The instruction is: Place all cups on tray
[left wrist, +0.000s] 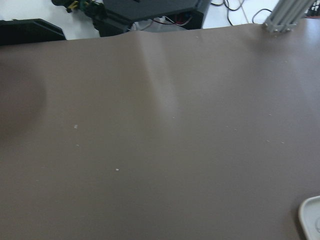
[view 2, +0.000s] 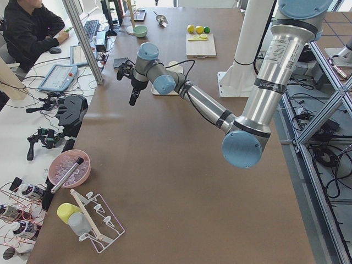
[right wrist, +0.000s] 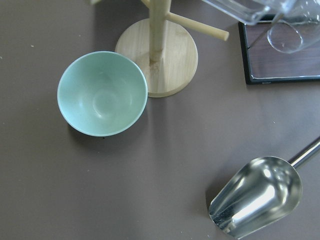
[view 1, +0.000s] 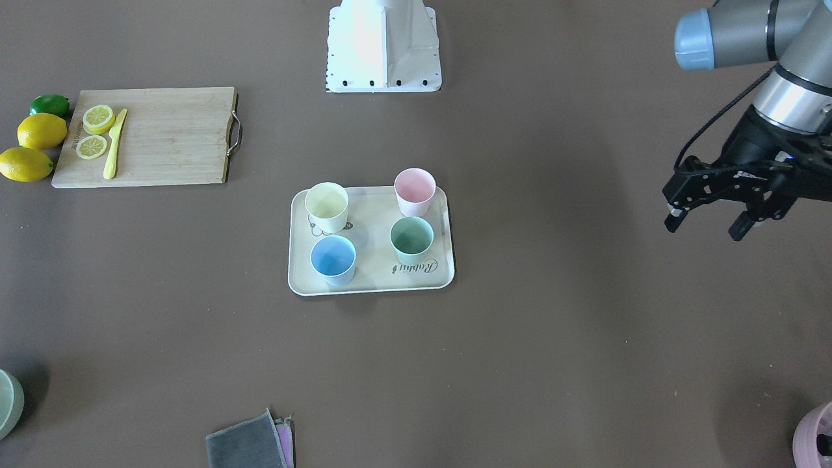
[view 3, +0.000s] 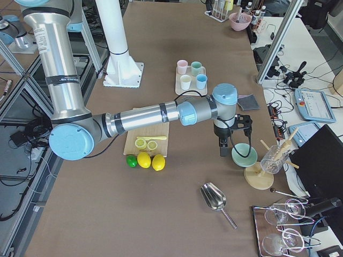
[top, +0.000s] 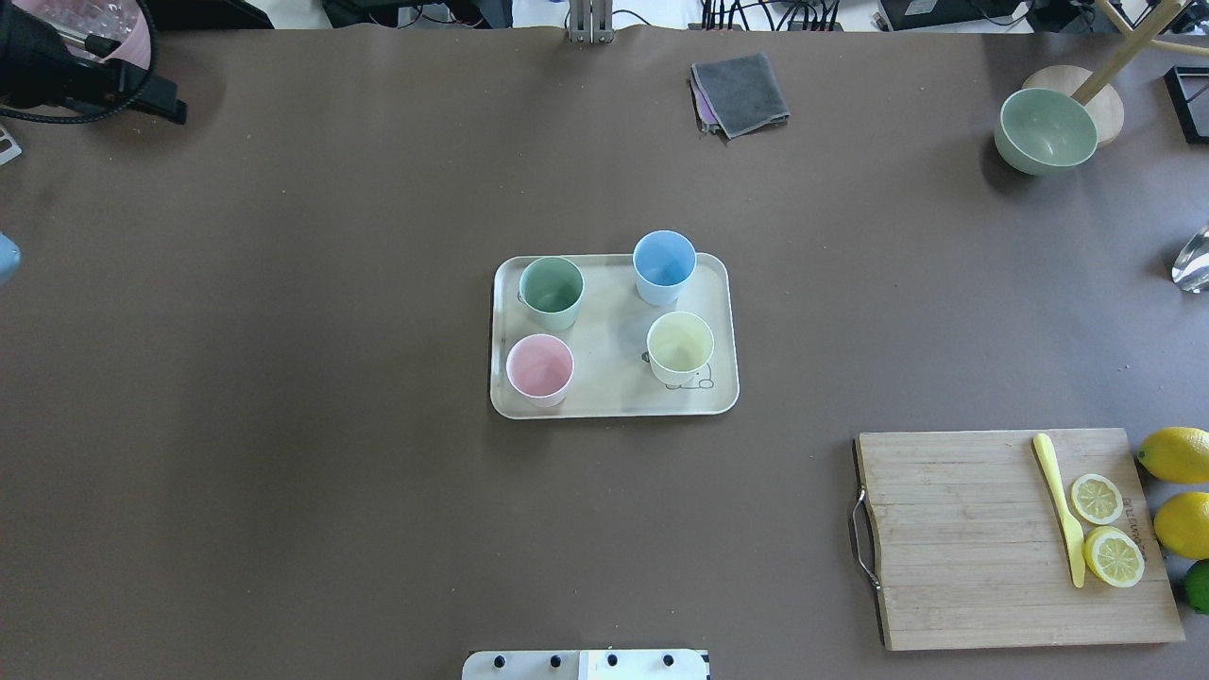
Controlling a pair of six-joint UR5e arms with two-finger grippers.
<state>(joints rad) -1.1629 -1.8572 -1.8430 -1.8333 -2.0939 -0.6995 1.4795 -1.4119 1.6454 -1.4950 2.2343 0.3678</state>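
The cream tray [view 1: 374, 221] lies at the table's middle. Four cups stand upright on it: pale yellow [view 1: 327, 207], pink [view 1: 415, 191], light blue [view 1: 333, 260] and mint green [view 1: 411, 239]. The overhead view shows the same tray [top: 614, 389] with green [top: 552, 292], blue [top: 664, 266], pink [top: 540, 369] and yellow [top: 680, 348] cups. My left gripper [view 1: 706, 227] is open and empty, in the air far to the tray's side. My right gripper [view 3: 224, 145] shows only in the exterior right view, above the table beside the green bowl; it is open.
A wooden cutting board [top: 992, 538] holds lemon slices and a yellow knife [top: 1060, 505], with lemons [top: 1176, 453] and a lime beside it. A green bowl [top: 1045, 130], a wooden stand, a metal scoop [right wrist: 257, 197], a grey cloth [top: 741, 93] and a mauve pot [view 1: 816, 439] stand near the edges.
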